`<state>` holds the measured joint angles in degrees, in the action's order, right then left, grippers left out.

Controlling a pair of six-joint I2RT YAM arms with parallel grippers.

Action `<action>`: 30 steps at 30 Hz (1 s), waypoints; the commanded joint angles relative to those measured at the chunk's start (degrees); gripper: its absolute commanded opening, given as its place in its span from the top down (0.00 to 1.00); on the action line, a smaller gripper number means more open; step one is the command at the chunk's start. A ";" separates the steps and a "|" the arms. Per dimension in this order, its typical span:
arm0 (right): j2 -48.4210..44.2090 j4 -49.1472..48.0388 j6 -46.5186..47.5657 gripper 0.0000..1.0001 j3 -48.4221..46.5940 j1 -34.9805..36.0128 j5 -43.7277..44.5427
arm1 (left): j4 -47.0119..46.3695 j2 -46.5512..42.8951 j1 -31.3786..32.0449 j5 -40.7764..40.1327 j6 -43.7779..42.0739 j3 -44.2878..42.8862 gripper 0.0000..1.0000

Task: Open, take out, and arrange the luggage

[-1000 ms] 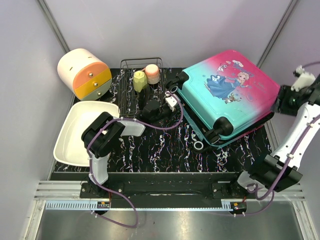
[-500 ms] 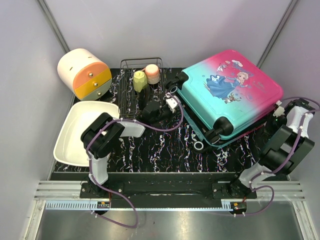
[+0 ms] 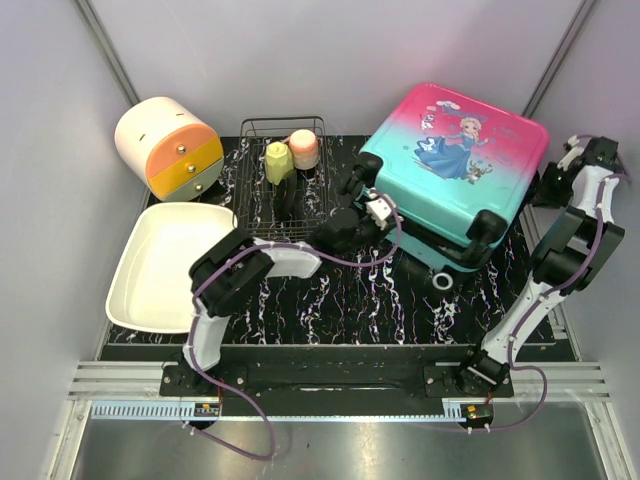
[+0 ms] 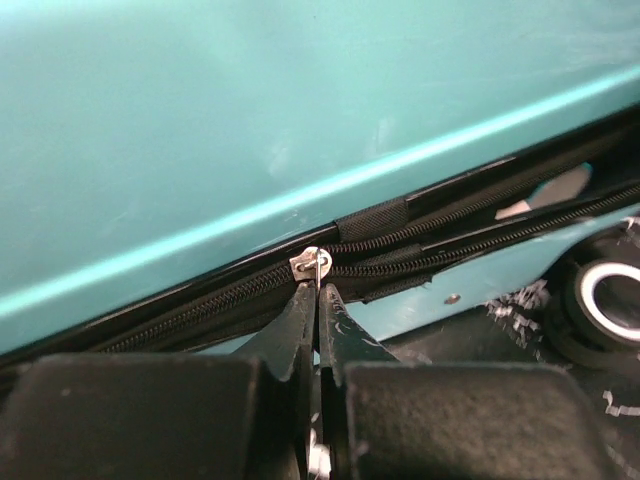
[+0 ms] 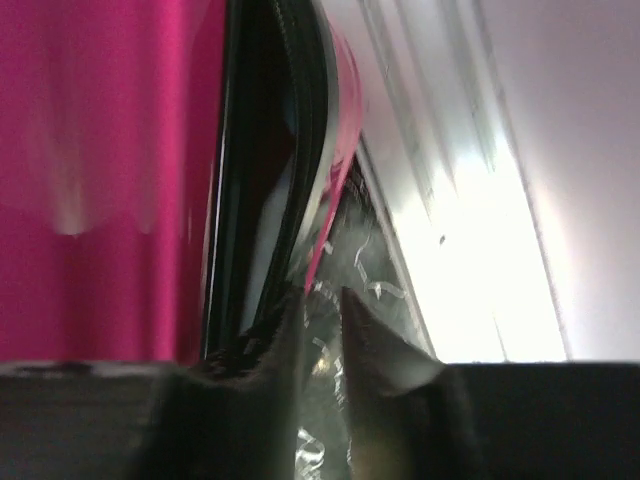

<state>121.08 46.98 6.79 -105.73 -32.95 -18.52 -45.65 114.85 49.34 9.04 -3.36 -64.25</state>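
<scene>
**Luggage** [image 3: 455, 170]: print side up at 1 o'clock on the black marbled mat [image 3: 330, 290]. Its far and right edges are near the pale walls [image 3: 300, 60], and the shell seam gapes at 3 o'clock. Bare mat lies at 6 to 7 o'clock of it.
**Wire basket** [image 3: 285, 185]: at 9 o'clock, near.
**Left gripper** [image 4: 318, 292]: fingers pressed together on the zipper pull [image 4: 311, 264], at the 8 o'clock edge.
**Right gripper** [image 5: 320, 295]: tips slightly apart at the gaping seam; contact unclear.

Luggage [image 3: 440, 185] fades pink to teal; mat [image 3: 340, 300] black, white-flecked.
</scene>
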 commanded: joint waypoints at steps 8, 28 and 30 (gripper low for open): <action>-23.57 7.84 2.00 0.10 0.00 1.75 2.96 | -6.74 6.70 5.68 -6.13 3.71 -15.38 1.00; -40.92 26.33 0.95 0.00 17.92 11.76 4.10 | -12.10 2.66 6.73 -12.55 2.38 -4.49 1.00; -39.78 25.27 0.42 0.00 18.45 12.91 4.90 | -12.80 2.66 6.73 -13.34 3.17 -3.78 1.00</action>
<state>80.60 74.19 8.91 -87.81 -21.65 -16.91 -51.00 121.95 55.53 -2.07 -0.60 -69.30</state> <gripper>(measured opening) 0.994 0.026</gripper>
